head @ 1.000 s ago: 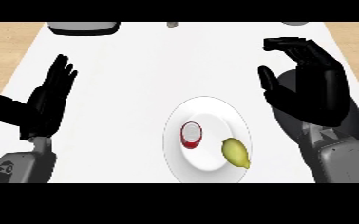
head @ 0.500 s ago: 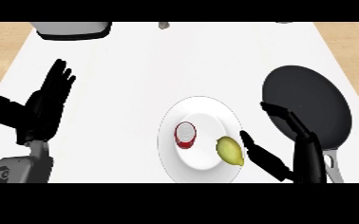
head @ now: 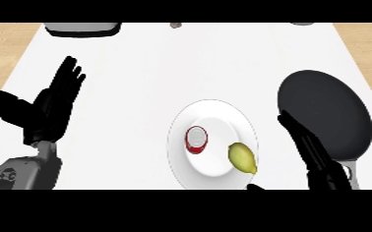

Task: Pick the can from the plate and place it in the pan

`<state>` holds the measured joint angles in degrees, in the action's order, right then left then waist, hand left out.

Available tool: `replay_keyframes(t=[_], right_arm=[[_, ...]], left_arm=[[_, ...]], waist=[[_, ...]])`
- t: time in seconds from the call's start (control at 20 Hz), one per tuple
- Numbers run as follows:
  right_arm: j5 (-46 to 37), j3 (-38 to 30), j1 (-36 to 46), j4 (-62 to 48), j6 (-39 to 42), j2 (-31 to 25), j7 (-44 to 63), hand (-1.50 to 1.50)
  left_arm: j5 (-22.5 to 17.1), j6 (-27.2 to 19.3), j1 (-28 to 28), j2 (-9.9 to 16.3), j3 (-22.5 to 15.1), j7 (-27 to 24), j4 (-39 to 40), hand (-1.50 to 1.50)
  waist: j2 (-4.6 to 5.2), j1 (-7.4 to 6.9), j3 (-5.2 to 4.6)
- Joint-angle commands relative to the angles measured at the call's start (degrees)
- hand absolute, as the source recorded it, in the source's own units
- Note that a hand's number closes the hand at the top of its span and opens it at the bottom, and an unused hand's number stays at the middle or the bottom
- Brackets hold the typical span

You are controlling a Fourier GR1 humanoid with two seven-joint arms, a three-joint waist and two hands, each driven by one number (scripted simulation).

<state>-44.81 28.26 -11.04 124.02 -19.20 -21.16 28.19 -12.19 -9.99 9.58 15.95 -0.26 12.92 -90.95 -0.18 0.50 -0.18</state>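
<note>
Right hand [head: 309,145] comes in from the lower right edge with its fingers straight and relaxed, grasping nothing; it lies between the white plate [head: 218,112] and the black pan [head: 323,110], its fingertips over the pan's near left rim. Left hand [head: 54,103] rests at the left side of the white surface [head: 181,64], released, fingers up, well apart from everything that matters here.

Standing upright on the plate, left of centre, is the can [head: 196,140], red-walled with a pale top. Just to its right, toward the plate's near right rim, lies a yellow-green lemon-like fruit [head: 242,158]. The two look close but apart. No step of the pick is done: the can is untouched and the pan holds nothing.

My judgement of the risks: the fruit sits between the right hand and the can, so a sideways reach from the right could nudge the fruit first and roll it into the can or off the plate. A can this narrow may tip if the fingers meet only one side of it before the thumb closes. The plate could also slide on the smooth surface if pushed at its rim. Coming down from above the can, rather than across the fruit, would probably avoid most of this. The pan's handle [head: 350,169] runs under the right forearm, so a low carry might catch it
</note>
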Motion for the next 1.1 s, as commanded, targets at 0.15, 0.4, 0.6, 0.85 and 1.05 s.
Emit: replay_keyframes(t=[0.15, 0.4, 0.6, 0.85, 1.05], right_arm=[[-4.8, 1.7, 14.2, -0.9, 21.8, 0.2, 18.5, -1.50], [-1.0, 5.2, 22.6, -6.7, 34.8, 5.6, 27.8, -1.50], [4.3, 7.1, 26.3, -15.8, 41.9, 12.8, 34.8, -1.50], [6.8, 6.7, 29.5, -16.7, 48.7, 16.2, 38.8, -1.50], [4.9, 9.6, 31.0, -18.9, 51.0, 17.1, 39.8, -1.50]], left_arm=[[-0.7, 1.0, -0.1, -0.3, -0.3, 1.2, -2.6, 0.00], [1.2, -0.8, 0.9, -1.2, -0.9, 1.9, -1.5, 0.00], [0.7, 1.9, -0.1, 0.0, -0.6, 0.2, -0.4, 0.00], [1.0, 1.3, -2.6, -1.9, -1.0, -0.7, -2.2, 0.00], [1.1, 1.2, 1.6, -1.4, 1.0, -1.2, 2.1, 0.00]], waist=[[0.19, -1.83, 0.03], [0.19, -1.59, 0.08], [0.45, -2.26, 0.03], [0.09, -1.18, 0.12], [0.17, -0.66, 0.09]])
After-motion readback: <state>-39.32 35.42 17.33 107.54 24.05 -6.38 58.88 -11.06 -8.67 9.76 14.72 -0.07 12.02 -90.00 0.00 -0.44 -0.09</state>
